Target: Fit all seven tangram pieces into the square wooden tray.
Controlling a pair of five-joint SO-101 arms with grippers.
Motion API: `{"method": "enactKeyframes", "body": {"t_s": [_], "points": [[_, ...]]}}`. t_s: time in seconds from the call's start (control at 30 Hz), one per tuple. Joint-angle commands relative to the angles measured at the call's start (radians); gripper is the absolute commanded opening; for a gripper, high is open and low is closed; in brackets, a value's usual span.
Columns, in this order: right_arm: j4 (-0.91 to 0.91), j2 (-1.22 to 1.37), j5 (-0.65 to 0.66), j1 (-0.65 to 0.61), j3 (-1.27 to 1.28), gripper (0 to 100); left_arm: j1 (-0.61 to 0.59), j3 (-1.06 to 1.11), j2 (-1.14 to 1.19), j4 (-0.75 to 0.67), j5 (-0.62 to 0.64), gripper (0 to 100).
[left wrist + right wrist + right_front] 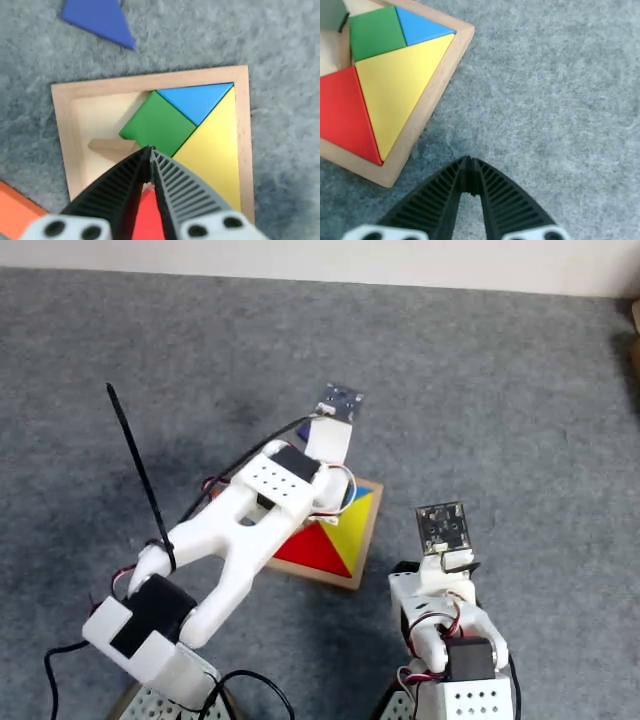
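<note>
The square wooden tray (242, 125) holds a green square (157, 122), a light blue triangle (195, 100), a large yellow triangle (215, 155) and a red triangle (340, 110). My left gripper (150, 150) hovers shut over the tray, its tips at the green square's edge with nothing held. A dark blue piece (100, 20) lies on the carpet beyond the tray, and an orange piece (15, 210) lies beside the tray. My right gripper (469, 162) is shut and empty over bare carpet, off the tray's corner (395, 170). In the high view the left arm (270, 500) covers most of the tray (365, 540).
Grey carpet (500, 390) covers the whole work surface. A black cable tie (135, 465) sticks up from the left arm. Part of the tray floor (100, 120) is bare wood.
</note>
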Motion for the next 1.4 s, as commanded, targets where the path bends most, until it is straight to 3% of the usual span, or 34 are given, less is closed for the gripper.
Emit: {"method": "enactKeyframes", "body": {"t_s": [0.0,0.27,0.6,1.03,1.37], "points": [[0.005,-0.002,-0.003,0.012,0.104,0.5,-0.065,-0.068,-0.042,-0.020,-0.011,1],[0.005,-0.002,-0.003,0.012,0.104,0.5,-0.085,-0.018,-0.041,-0.021,-0.011,1],[0.005,-0.002,-0.003,0.012,0.104,0.5,0.025,0.062,-0.042,-0.021,-0.011,1],[0.005,-0.002,-0.003,0.012,0.104,0.5,-0.036,-0.097,-0.036,-0.021,-0.011,1],[0.005,-0.002,-0.003,0.012,0.104,0.5,-0.030,-0.127,0.151,-0.014,-0.011,1]]}}
